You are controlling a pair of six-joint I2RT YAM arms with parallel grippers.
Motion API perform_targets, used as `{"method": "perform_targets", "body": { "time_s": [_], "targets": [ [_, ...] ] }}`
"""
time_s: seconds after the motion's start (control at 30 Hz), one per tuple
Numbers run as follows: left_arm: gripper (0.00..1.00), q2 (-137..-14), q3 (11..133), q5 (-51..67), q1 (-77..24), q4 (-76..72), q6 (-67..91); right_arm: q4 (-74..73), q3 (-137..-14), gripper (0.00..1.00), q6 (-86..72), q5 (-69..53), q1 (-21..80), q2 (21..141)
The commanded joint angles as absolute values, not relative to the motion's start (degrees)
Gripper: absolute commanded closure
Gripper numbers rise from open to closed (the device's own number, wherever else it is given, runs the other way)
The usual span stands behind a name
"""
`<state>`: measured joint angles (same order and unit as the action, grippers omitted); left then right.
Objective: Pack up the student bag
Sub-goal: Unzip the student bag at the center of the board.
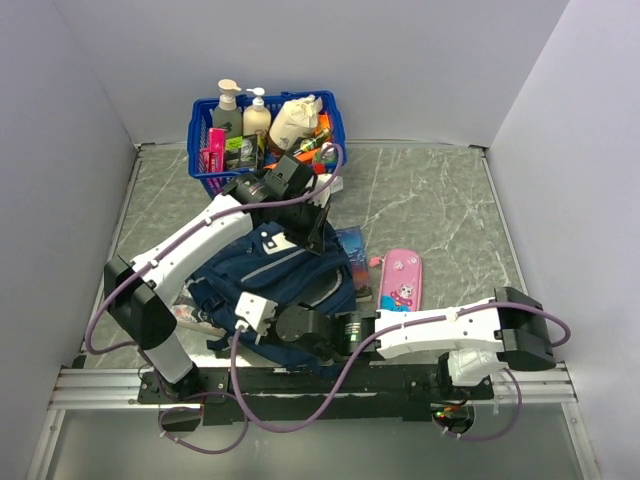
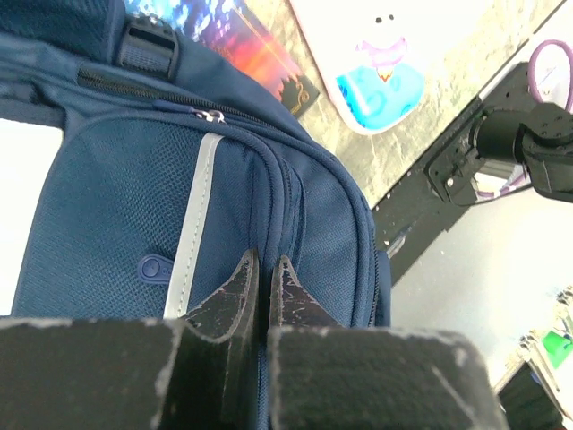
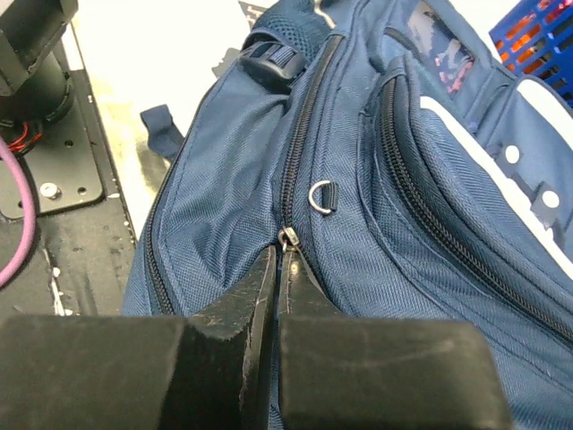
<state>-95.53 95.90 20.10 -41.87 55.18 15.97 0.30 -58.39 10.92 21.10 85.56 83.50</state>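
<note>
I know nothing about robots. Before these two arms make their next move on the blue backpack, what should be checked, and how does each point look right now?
1. Right gripper closed right at the zip slider: ok.
2. Pull tab really pinched in that gripper: cannot tell, the spot is hidden.
3. Left gripper shut against the front pocket of the student bag: ok. Whether it grips any fabric: cannot tell.
4. Zip ahead of the slider open for packing: not ok, it looks closed.
5. Pink pencil case lying flat beside the bag, nothing on top of it: ok.
</note>
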Motion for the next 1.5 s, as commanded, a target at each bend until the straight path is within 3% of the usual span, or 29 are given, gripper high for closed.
{"method": "perform_targets", "body": {
  "time_s": [0.0, 0.27, 0.43, 0.53, 0.7, 0.77, 0.8, 0.83, 0.9, 0.93, 1.13, 1.23, 1.37, 1.47],
  "targets": [
    [0.99, -91.9, 95.0, 15.9, -40.8, 25.2, 15.3, 6.9, -57.9, 1.00, 10.3, 15.6, 86.5, 79.4],
    [0.99, -87.7, 89.0, 3.6, -39.8, 27.2, 15.4, 1.7, -53.1, 1.00, 7.5, 19.3, 86.4, 70.0],
    [0.99, -88.5, 89.5, 5.3, -39.4, 26.5, 17.7, -6.8, -54.2, 1.00, 4.3, 23.1, 86.5, 69.3],
    [0.99, -89.9, 89.3, 9.0, -39.8, 23.8, 18.2, -4.8, -55.8, 0.99, 4.4, 19.7, 86.6, 70.1],
    [0.99, -92.5, 90.4, 13.6, -41.0, 22.7, 17.4, -2.4, -61.3, 0.89, 5.1, 14.5, 86.7, 76.8],
    [0.99, -92.1, 89.6, 15.2, -41.0, 23.6, 16.1, -1.7, -60.7, 0.82, 4.7, 14.7, 86.7, 76.6],
    [0.99, -91.2, 89.0, 15.1, -40.8, 24.0, 14.3, -1.6, -60.0, 0.74, 3.7, 16.7, 86.6, 75.2],
    [0.99, -90.8, 87.0, 16.2, -39.7, 24.3, 13.7, -1.4, -59.2, 0.50, 3.2, 18.3, 86.5, 74.0],
    [0.99, -89.0, 84.7, 16.4, -38.4, 25.5, 12.3, -0.7, -56.0, 0.23, 1.9, 21.1, 85.8, 68.9],
    [0.99, -88.2, 81.6, 17.0, -37.2, 25.1, 11.9, -0.6, -54.1, 0.00, 1.3, 21.7, 85.3, 66.8],
    [0.99, -82.2, 75.8, 18.8, -35.8, 24.9, 7.4, -3.9, -46.0, 0.00, -7.5, 28.2, 78.2, 47.8],
    [0.99, -79.4, 74.6, 19.2, -35.7, 25.7, 5.1, -9.0, -40.8, 0.00, -16.7, 28.7, 67.7, 40.0],
    [0.99, -76.8, 73.2, 20.6, -35.7, 26.4, 3.6, -18.7, -37.6, 0.00, -28.1, 29.1, 53.3, 37.4],
    [0.99, -75.8, 72.1, 20.9, -35.6, 26.8, 2.6, -25.1, -36.8, 0.00, -33.1, 21.3, 39.8, 41.7]
  ]
}}
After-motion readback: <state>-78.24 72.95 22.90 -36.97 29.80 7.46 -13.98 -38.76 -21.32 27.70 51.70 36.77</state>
